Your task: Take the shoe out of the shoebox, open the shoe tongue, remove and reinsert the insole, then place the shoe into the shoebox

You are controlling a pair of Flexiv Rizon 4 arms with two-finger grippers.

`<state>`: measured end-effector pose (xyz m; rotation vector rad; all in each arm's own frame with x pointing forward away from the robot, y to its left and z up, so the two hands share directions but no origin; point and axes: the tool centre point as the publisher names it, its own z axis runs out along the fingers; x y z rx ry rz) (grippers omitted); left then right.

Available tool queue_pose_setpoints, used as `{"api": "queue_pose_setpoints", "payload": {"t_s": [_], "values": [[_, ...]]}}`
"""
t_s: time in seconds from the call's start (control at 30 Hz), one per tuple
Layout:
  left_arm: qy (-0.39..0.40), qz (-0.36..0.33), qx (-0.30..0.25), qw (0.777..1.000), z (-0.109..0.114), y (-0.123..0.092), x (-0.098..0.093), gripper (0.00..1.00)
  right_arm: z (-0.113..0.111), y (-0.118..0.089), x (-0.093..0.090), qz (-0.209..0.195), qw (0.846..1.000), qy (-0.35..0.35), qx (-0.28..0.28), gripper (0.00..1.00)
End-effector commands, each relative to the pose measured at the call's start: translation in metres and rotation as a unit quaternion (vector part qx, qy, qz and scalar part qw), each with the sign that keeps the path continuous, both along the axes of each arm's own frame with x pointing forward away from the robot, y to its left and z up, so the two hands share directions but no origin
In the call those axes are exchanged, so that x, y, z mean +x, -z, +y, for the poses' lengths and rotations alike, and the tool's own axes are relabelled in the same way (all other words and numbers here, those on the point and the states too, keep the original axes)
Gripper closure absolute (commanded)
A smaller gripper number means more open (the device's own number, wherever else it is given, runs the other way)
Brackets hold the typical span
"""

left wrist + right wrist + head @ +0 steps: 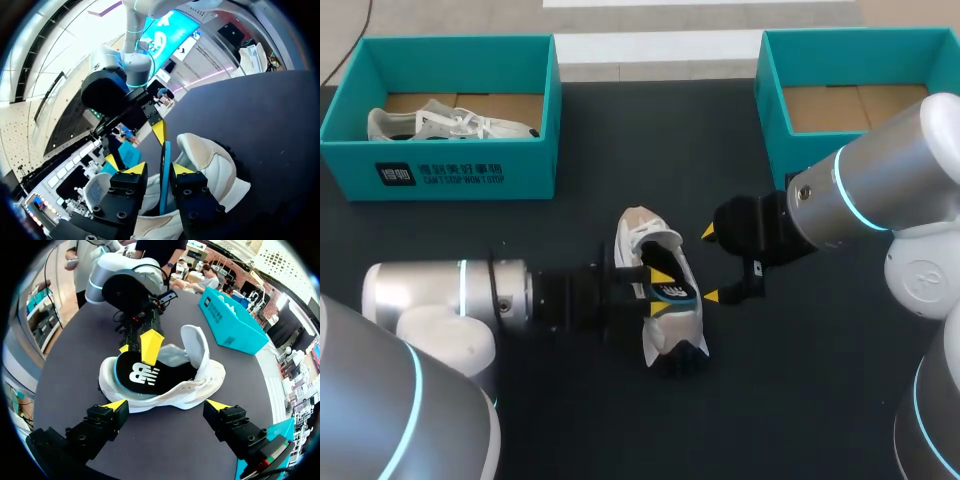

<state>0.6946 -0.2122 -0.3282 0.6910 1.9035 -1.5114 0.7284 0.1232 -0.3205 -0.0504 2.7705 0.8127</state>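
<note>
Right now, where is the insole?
Head view, table centre: the insole lies partly in the white shoe, its edge pinched by the left tool, with the open right tool just beside.

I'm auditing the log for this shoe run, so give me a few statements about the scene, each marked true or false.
1. A second shoe lies in the left shoebox. True.
2. The right shoebox holds a shoe. False: only its cardboard floor shows.
3. The white shoe lies on the table. True.
4. The right gripper is shut on the white shoe. False: it is open, beside it.
5. The insole lies on the table. False: it sits in the white shoe's opening.
</note>
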Motion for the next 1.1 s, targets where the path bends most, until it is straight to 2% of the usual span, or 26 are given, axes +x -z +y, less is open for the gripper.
{"api": "queue_pose_setpoints", "payload": {"t_s": [0.03,0.13,0.17,0.23,0.57,0.7,0.73,0.8,0.97,1.0,1.1], "values": [[-0.009,-0.004,0.001,1.0,0.001,-0.005,-0.01,0.71,0.0,0.0,-0.001,-0.001,1.0,0.0,0.001,0.0],[-0.01,-0.003,0.0,1.0,0.001,-0.005,-0.012,0.73,0.0,0.0,-0.001,-0.001,1.0,0.0,0.001,0.0],[-0.009,-0.001,0.0,1.0,0.0,-0.004,-0.012,0.78,0.0,0.0,-0.001,-0.001,1.0,0.0,0.001,0.0],[-0.007,0.004,0.0,1.0,-0.001,0.001,-0.011,1.0,0.0,0.0,-0.001,-0.001,1.0,0.0,0.001,0.0],[-0.011,0.028,-0.001,1.0,0.002,0.021,0.001,1.0,0.0,0.0,-0.001,-0.001,1.0,0.0,0.001,0.0],[-0.008,0.031,-0.006,0.999,0.002,0.016,-0.003,1.0,0.0,0.0,-0.001,-0.001,1.0,0.0,0.001,0.0],[-0.009,0.029,-0.008,0.999,0.002,0.011,-0.005,0.84,0.0,0.0,-0.001,-0.001,1.0,0.0,0.001,0.0],[-0.007,0.028,-0.008,1.0,0.003,0.005,-0.007,0.61,0.0,0.0,-0.001,-0.001,1.0,0.0,0.001,0.0],[-0.006,0.024,-0.014,1.0,0.006,-0.013,-0.011,0.5,0.0,0.0,-0.001,-0.001,1.0,0.0,0.001,0.0],[-0.005,0.025,-0.016,1.0,0.007,-0.016,-0.011,0.44,0.0,0.0,-0.001,-0.001,1.0,0.0,0.001,0.0],[-0.003,0.024,-0.013,1.0,0.008,-0.024,-0.012,0.42,0.0,0.0,-0.001,-0.001,1.0,0.0,0.001,0.0]]}}
